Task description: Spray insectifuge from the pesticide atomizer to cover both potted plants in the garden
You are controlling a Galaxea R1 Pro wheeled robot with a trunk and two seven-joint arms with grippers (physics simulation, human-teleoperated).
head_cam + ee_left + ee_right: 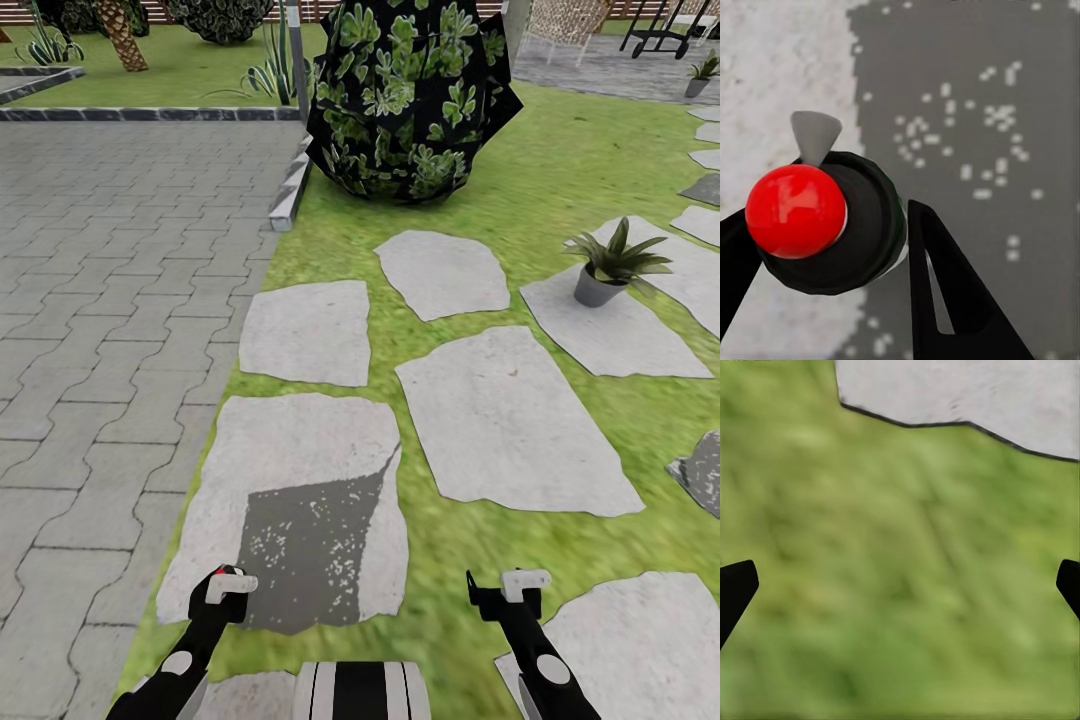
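The left gripper [832, 247] has its black fingers [952, 300] closed on the pesticide atomizer [825, 225], whose red top and dark body sit between them above a shadowed grey stepping stone [300, 500] at the near edge of the lawn [560, 160]. The right gripper [900, 585] hangs over grass with its fingers spread wide and nothing between them. One potted plant [610, 265] (a low rosette in a dark pot) stands on a stone ahead to the right, well apart from both arms, with a big dark leafy bush [410, 100] beyond.
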